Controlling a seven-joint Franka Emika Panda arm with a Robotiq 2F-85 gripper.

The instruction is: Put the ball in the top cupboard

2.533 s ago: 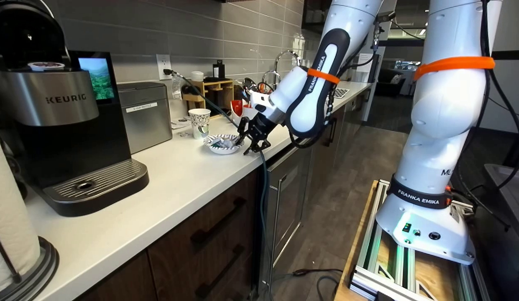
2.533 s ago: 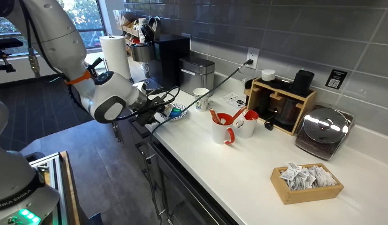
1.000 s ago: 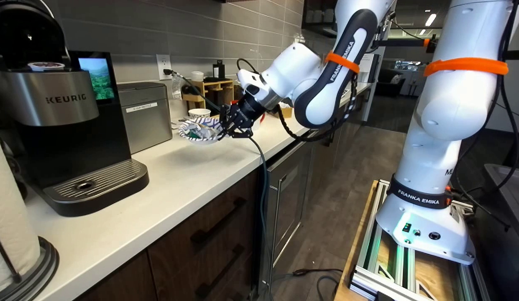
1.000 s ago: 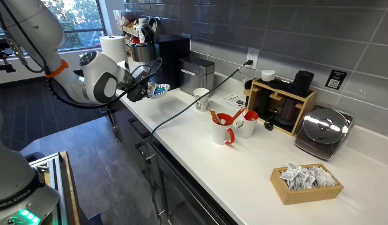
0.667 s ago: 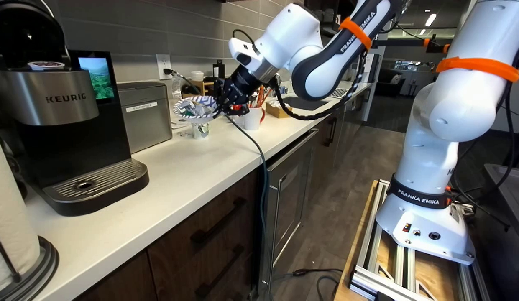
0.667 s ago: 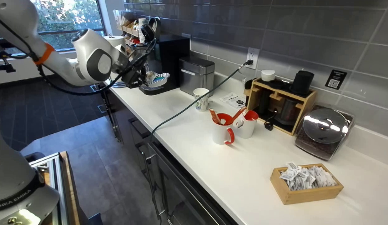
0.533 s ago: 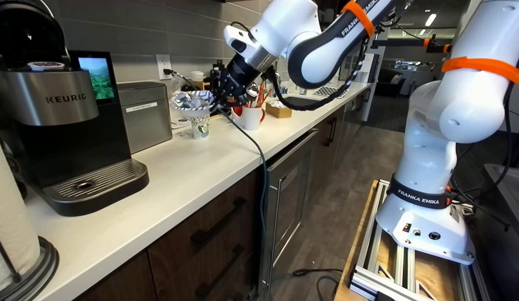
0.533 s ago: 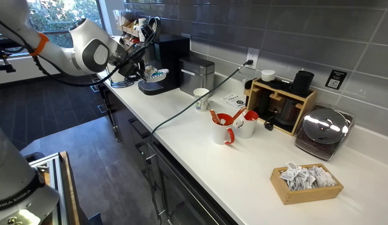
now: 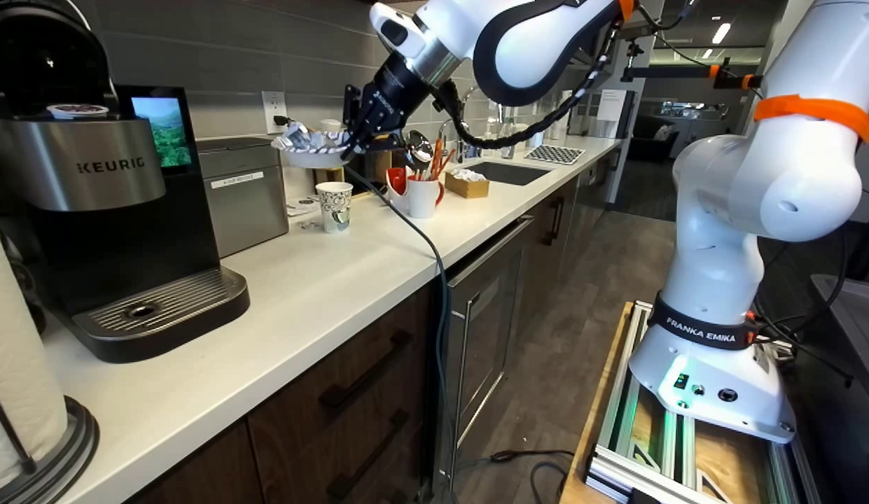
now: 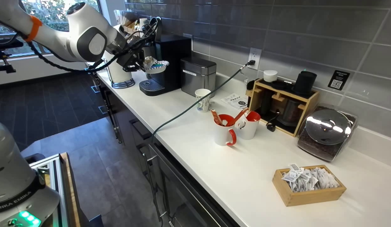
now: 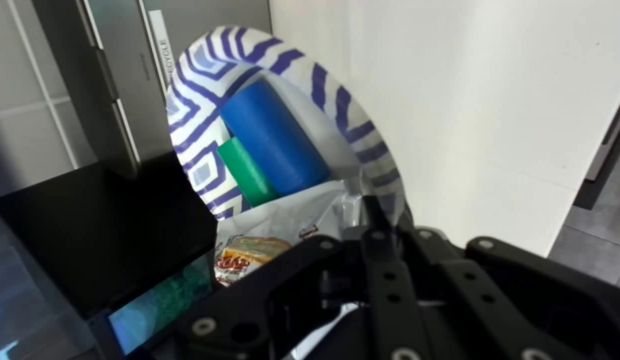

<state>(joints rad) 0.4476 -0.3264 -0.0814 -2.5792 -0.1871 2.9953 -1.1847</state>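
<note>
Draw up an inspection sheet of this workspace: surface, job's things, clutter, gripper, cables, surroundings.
Surface: white counter running along a grey tiled wall.
Job's things: patterned bowl held above the counter, containing a blue cylinder, a green cylinder and a printed wrapper.
Ball: nothing seen.
Top cupboard: not clearly shown.
Clutter: paper cup, two red-lined white mugs, wooden box of packets.
Gripper: shut on the bowl's rim.
Cables: power cable from the wall outlet, slanting over the counter and hanging past its front edge; black cable on the floor.
Surroundings: coffee machine, metal bin, paper towel roll.
</note>
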